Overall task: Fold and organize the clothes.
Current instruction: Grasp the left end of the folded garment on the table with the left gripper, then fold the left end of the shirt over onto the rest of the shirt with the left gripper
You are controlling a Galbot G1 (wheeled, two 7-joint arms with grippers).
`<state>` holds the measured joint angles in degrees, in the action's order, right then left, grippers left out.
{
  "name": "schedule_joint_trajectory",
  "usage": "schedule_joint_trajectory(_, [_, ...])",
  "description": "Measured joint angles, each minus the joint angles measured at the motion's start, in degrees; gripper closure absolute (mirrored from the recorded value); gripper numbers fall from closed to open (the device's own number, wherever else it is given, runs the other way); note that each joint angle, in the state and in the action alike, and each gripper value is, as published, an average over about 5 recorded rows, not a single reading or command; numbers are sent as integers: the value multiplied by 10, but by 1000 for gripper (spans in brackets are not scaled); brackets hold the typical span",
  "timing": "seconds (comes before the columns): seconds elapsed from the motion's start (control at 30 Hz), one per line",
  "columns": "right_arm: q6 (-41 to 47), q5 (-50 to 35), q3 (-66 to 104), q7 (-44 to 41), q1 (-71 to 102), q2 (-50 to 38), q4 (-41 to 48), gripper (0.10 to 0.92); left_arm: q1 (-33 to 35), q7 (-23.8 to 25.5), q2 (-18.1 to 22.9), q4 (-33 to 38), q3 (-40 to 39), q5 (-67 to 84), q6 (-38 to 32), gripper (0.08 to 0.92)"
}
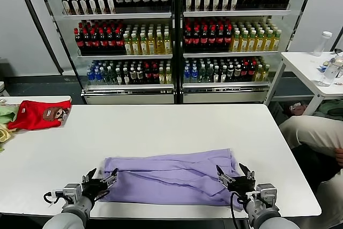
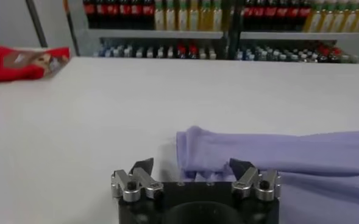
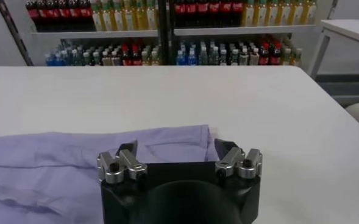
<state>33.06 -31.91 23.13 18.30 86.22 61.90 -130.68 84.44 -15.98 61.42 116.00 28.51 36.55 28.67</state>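
The lavender T-shirt lies folded into a long band across the near part of the white table, plain side up. My left gripper hovers at the shirt's left end, open, with nothing between its fingers. At the shirt's right end my right gripper is open too and holds nothing. The left wrist view has the left gripper just in front of the cloth's folded edge. In the right wrist view the right gripper stands over the shirt's corner.
A red garment with a brown cartoon face lies at the table's far left beside green and yellow garments. Drink shelves stand behind the table. A second white table and a seated person's legs are at the right.
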Motion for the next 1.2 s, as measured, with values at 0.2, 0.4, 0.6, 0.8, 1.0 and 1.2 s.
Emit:
schedule_joint_trajectory(0.2, [0,6,0,-1,3,1,-1,202,0,-17,10,3,-4,24,13,371])
schedule_joint_trajectory(0.4, [0,10,-1,-1,4,4,-1,202,0,-24,19,6,-11,32,14,544])
schedule_joint_trajectory(0.6, [0,14,-1,-1,5,5,-2,202,-3,-28,28,3,-20,22,10,718])
schedule_joint_trajectory(0.8, [0,18,0,-1,6,5,-5,203,-2,-37,32,-1,-20,-18,3,872])
schedule_joint_trajectory(1.0, [0,23,1,-1,3,2,-7,203,9,-40,23,17,6,-87,9,891])
schedule_joint_trajectory(1.2, [0,26,0,-1,-3,1,-8,203,18,-30,4,21,80,-152,8,891])
